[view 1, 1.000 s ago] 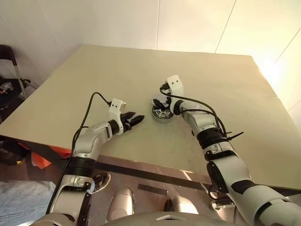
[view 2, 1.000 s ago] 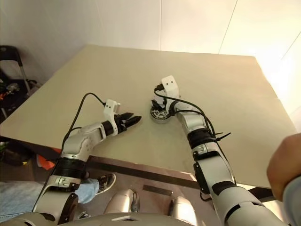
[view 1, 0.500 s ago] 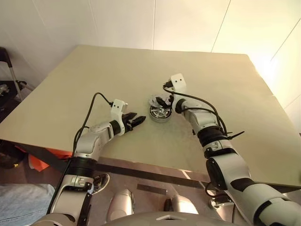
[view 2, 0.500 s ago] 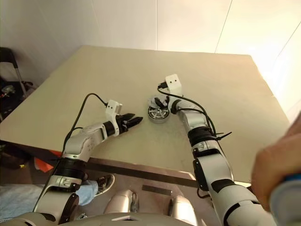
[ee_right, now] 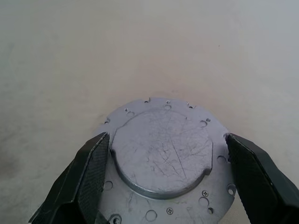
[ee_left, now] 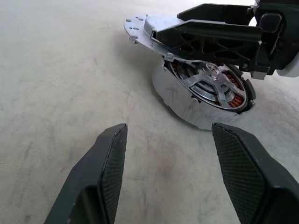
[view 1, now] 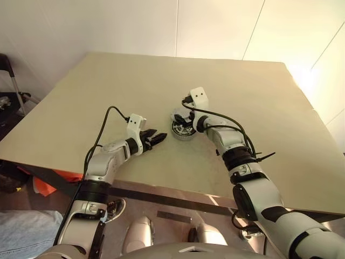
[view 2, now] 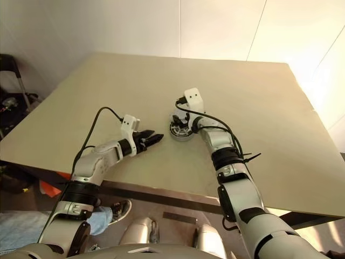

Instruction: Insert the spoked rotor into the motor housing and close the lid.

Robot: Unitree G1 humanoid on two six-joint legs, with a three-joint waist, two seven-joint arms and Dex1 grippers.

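Hovering low over the counter (view 1: 81, 102), left hand (view 1: 159, 137) sits spread and empty, motor housing (ee_left: 205, 100) just ahead of its fingertips with the spoked rotor (ee_left: 212, 86) seated inside. Right hand (ee_right: 163, 163), fingers wide, pinches the lid (ee_right: 166, 154) by its rim, tilted just above the housing.

a wide beige table (view 1: 108, 91) takes up most of the room, its top matt and faintly scuffed; behind it stands a white panelled wall (view 1: 215, 27) with thin vertical seams; strong warm light (view 1: 310, 81) glares at the table's far right corner; at the left edge a dark chair (view 1: 8, 70) stands beside clutter; something orange (view 1: 46, 183) lies under the table's near edge
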